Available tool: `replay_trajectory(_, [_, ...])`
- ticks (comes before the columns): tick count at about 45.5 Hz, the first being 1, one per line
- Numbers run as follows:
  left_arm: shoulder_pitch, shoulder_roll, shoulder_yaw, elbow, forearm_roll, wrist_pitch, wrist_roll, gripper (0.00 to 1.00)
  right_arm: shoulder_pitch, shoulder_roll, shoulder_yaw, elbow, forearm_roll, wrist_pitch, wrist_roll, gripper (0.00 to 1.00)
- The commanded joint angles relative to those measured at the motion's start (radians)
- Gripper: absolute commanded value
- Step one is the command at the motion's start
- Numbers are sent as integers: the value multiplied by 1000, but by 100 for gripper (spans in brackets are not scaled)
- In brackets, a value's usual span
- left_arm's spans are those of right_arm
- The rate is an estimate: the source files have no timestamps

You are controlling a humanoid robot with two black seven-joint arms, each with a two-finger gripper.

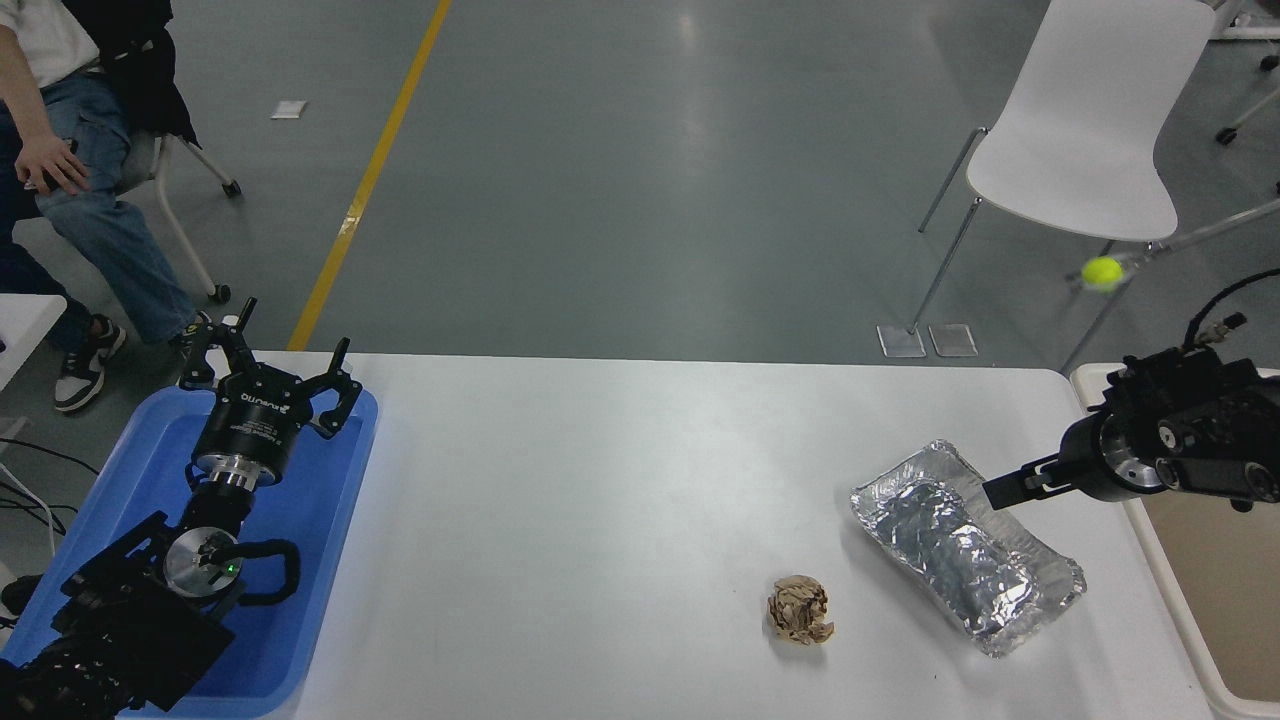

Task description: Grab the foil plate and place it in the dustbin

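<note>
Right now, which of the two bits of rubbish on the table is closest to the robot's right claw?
The foil plate. The right gripper sits just off its far right rim, while the crumpled brown paper ball lies farther left, nearer the camera.

The crinkled silver foil plate (968,548) lay flat and open-side up, angled diagonally on the worktop (600,500), near the beige dustbin (1160,560) at the right edge.
</note>
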Motion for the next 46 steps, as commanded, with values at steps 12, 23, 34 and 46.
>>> replay_trajectory(12, [0,0,0,0,0,0,-1,100,-175,59,24,-167,-4,-65,0,98])
replay_trajectory(23, [0,0,0,0,0,0,-1,100,-224,66,22,-173,-4,-136,0,86])
replay_trajectory(34, [0,0,0,0,0,0,1,100,-228,66,12,-175,-2,-142,-1,49])
replay_trajectory(46, [0,0,0,0,0,0,-1,100,-228,66,10,-175,1,-143,-1,27])
